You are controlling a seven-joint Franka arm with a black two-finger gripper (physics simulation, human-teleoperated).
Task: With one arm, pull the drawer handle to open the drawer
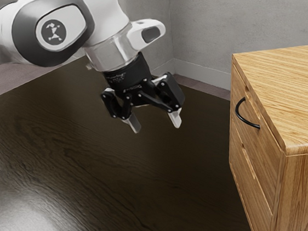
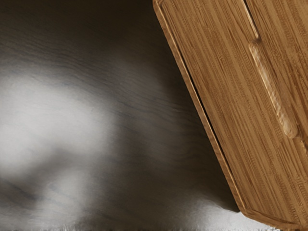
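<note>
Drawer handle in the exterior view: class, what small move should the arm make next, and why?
Probably carry the tool toward the exterior view's right, up to the black handle. The tool hangs open over the dark table, well apart from the cabinet, and the top drawer looks shut, so nothing can be pulled until the tool closes around the handle.
</note>
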